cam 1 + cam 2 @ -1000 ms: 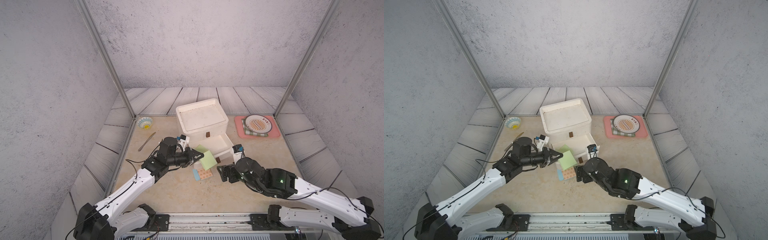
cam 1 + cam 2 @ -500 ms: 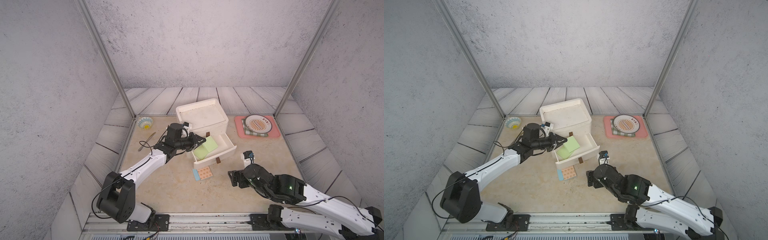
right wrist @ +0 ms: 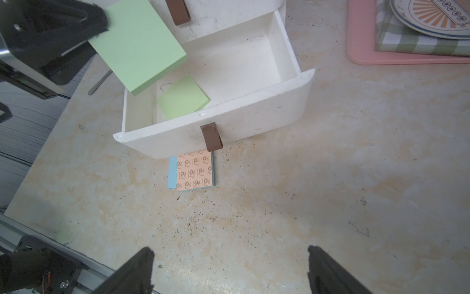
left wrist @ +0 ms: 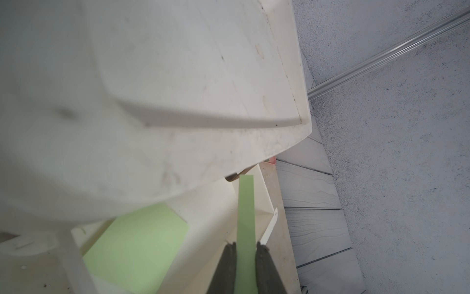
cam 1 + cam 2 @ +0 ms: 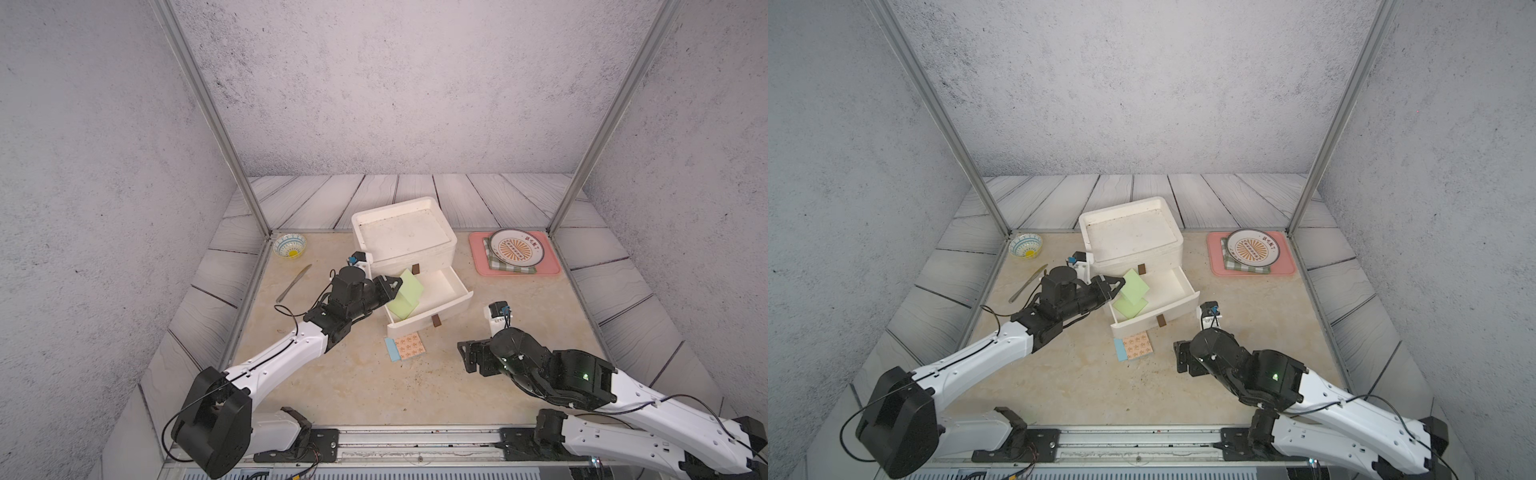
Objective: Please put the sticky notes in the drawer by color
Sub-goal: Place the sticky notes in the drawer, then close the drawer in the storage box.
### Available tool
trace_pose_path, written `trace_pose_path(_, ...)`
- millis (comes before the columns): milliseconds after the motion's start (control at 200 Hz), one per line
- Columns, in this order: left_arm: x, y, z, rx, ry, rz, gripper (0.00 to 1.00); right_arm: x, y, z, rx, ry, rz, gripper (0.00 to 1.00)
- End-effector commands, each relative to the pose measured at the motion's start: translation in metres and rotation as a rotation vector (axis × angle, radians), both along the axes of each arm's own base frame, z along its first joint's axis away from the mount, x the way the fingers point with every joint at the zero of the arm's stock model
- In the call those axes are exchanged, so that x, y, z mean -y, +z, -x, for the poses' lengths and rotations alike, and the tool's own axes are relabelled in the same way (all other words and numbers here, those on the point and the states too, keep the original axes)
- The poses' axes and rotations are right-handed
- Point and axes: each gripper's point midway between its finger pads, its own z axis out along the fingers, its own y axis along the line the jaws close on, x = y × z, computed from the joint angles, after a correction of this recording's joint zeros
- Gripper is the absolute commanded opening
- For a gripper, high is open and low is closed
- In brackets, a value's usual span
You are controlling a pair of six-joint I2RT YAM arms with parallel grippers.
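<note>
Here the left pincer (image 5: 395, 284) grips a green pad (image 5: 411, 293) above the open drawer (image 5: 415, 325), while the right pincer (image 3: 230, 254) gapes empty.

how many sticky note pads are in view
3. One green pad is pinched in the left gripper above the open drawer; a second green pad lies inside that drawer; an orange-patterned pad lies on the table before it. More may hide in the cabinet.

Green and orange sticky notes (image 3: 140, 45), white drawer (image 3: 254, 119).
Two pads (image 3: 181, 98) plain pale green; third pad (image 3: 194, 171) orange with repeating print, light blue edge. Brown handles (image 3: 211, 137), pink tray (image 3: 361, 30), green checked cloth (image 3: 407, 42).
</note>
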Motion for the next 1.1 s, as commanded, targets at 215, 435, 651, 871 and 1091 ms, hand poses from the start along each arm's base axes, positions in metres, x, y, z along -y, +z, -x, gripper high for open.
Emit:
trace_pose_path(215,-0.001,-0.024,-0.013,0.037,0.092,-0.122,0.00,-0.010,-0.004,-0.001,-0.017,0.022,-0.001,0.96)
trace_pose_path(435,0.013,-0.023,-0.012,0.050,0.034,-0.126,0.37,-0.009,-0.006,-0.001,-0.020,0.018,-0.003,0.96)
trace_pose_path(651,0.004,-0.011,-0.003,0.067,0.031,-0.154,0.59,-0.011,-0.010,0.000,-0.029,0.022,-0.009,0.96)
trace_pose_path(871,-0.035,0.053,0.018,0.249,0.098,-0.213,0.62,-0.020,-0.021,-0.002,-0.044,0.033,-0.004,0.96)
trace_pose_path(1091,-0.070,0.116,0.028,0.406,0.150,-0.407,0.84,-0.058,-0.046,-0.010,-0.096,0.112,0.056,0.97)
